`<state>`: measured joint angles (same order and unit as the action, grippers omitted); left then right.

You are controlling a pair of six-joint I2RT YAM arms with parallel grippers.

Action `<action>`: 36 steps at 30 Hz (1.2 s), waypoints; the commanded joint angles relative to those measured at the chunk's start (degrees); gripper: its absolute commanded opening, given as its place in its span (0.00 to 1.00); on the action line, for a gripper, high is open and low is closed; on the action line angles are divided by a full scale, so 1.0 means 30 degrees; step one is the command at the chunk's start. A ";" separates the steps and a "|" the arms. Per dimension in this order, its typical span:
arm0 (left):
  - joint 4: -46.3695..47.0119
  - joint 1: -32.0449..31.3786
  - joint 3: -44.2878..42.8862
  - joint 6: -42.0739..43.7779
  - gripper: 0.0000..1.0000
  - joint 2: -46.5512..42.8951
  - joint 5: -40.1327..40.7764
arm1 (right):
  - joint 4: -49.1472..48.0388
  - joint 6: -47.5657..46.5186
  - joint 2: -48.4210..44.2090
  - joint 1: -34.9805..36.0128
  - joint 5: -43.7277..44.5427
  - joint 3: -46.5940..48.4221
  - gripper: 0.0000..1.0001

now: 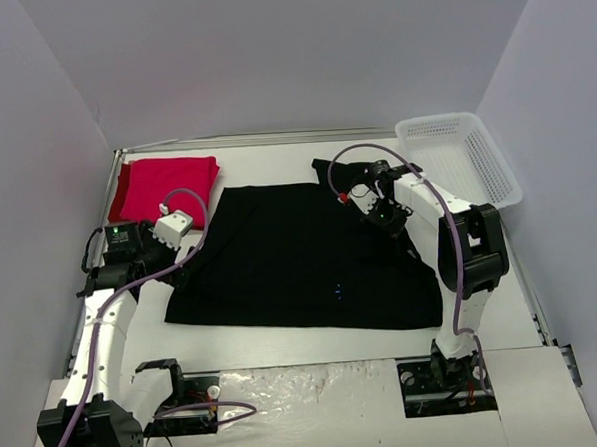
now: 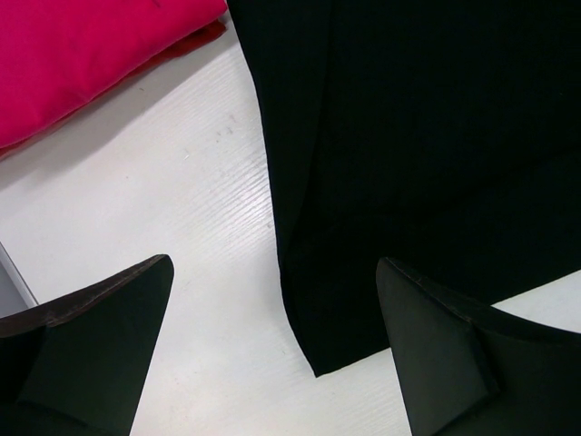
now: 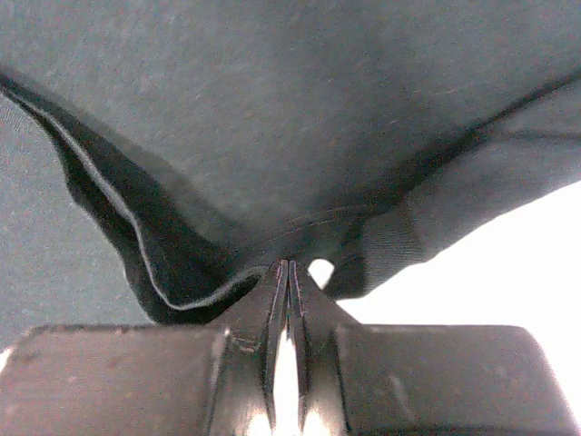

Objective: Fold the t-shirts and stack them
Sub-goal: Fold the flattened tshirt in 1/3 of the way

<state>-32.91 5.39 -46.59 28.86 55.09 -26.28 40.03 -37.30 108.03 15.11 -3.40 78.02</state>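
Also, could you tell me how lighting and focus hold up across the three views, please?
Top view: even light, sharp, though the black shirt shows almost no detail. Left wrist: crisp cloth and table, fingers soft up close. Right wrist: shirt washed to grey, table blown white.
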 commanded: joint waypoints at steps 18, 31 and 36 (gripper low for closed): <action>0.0364 -0.0125 -0.0493 -0.0128 0.94 0.0795 -0.0175 | 0.0338 0.0889 -0.0382 -0.0147 -0.0272 0.1708 0.36; 0.1123 -0.4579 -0.4359 0.0955 0.94 0.4922 0.2756 | -0.1444 0.1417 -0.3344 0.0646 0.2360 0.3408 0.72; 0.2061 -0.5340 -0.5972 0.0956 0.94 0.7530 0.2462 | -0.1801 0.1447 -0.2378 0.0558 0.1837 0.4432 0.71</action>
<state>-29.63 -9.30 -60.95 31.09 74.70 -18.79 35.07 -33.82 99.44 17.15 1.17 88.44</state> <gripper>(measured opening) 0.945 0.708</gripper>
